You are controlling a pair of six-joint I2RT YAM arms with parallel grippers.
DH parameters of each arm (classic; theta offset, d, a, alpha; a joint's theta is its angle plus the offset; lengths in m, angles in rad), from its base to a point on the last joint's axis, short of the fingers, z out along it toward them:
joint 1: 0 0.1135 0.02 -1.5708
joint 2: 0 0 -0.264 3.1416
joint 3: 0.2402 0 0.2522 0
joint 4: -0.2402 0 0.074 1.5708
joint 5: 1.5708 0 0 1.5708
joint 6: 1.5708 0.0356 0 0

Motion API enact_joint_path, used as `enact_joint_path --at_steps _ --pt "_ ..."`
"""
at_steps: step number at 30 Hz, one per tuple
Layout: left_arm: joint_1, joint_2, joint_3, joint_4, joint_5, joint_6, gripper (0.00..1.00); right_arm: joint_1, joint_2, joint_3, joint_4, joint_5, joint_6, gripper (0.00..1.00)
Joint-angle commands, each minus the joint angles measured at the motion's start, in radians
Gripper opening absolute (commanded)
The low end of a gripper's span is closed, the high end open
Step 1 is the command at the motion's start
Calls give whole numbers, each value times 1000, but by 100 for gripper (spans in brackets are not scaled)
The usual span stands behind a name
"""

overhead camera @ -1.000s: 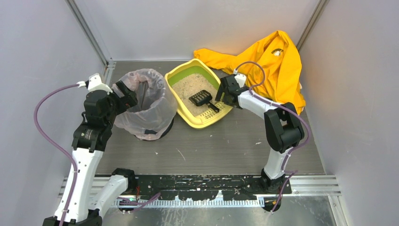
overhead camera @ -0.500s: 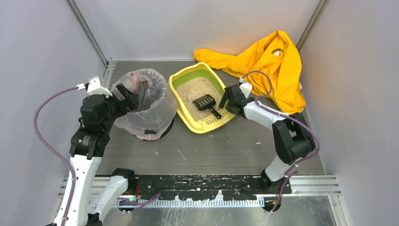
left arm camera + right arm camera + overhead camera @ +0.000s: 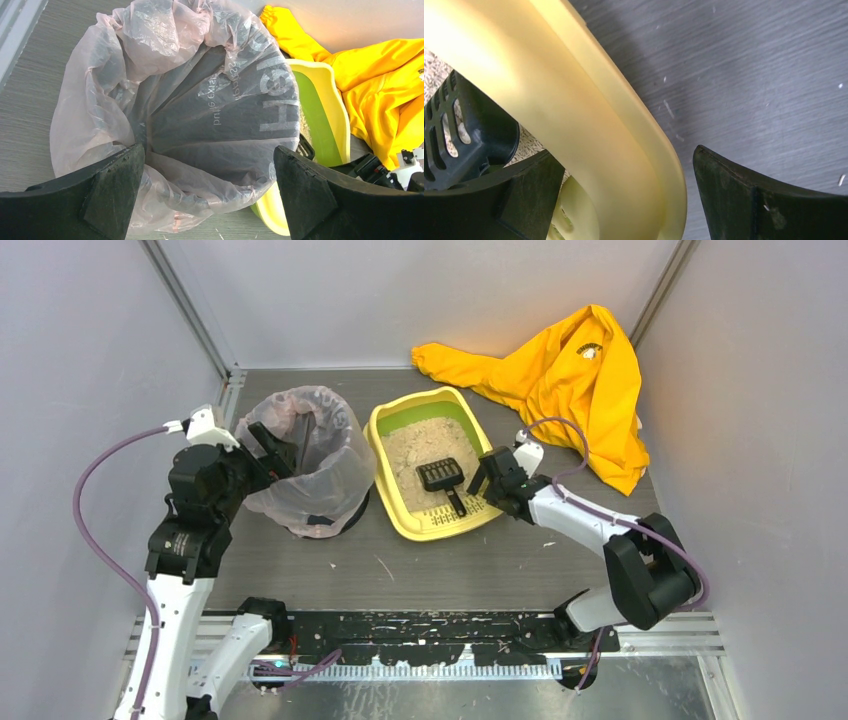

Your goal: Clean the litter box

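Note:
The litter box [image 3: 384,475] is a yellow tray with a green inner wall and beige litter, lying mid-table. A small black slotted scoop [image 3: 442,476] rests in the litter near the slotted front lip. My right gripper [image 3: 484,478] is open and straddles the box's right rim. In the right wrist view that yellow rim [image 3: 589,125] passes between the jaws [image 3: 629,200], with one finger inside by the scoop [image 3: 459,130] and the other over the table. My left gripper [image 3: 270,452] is open at the near rim of the bag-lined bin [image 3: 310,455], its jaws [image 3: 210,200] wide around the bag [image 3: 200,100].
A yellow jacket [image 3: 570,370] lies crumpled at the back right, close behind the box. It also shows in the left wrist view as the jacket [image 3: 385,75] beyond the box [image 3: 320,110]. Grey walls close in the table on three sides. Small litter specks dot the table [image 3: 749,75].
The litter box has slid toward the near right and turned, along with my right gripper on its rim as the right arm drew back. The left arm barely shifted.

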Motion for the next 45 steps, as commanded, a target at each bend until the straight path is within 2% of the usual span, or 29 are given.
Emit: enact_joint_path --at_steps 1,16,26,30,39,43,45 --pt "-1 -21 5 9 17 1 100 88 -59 -42 -96 16 62 100" --pt "-2 -18 -1 7 11 10 100 210 -29 -64 -61 43 118 100" --pt "-1 -19 -28 26 19 -2 100 209 -295 -77 -142 99 107 100" --pt "-1 -9 -35 36 30 -10 100 210 -338 -59 -179 123 84 100" --pt "-1 -12 -43 32 19 2 100 256 -378 38 -270 221 -5 96" --pt "-2 -3 -32 18 20 20 100 307 -323 142 -303 269 -85 96" --pt "-2 10 -20 4 14 37 100 318 -274 199 -306 255 -131 91"
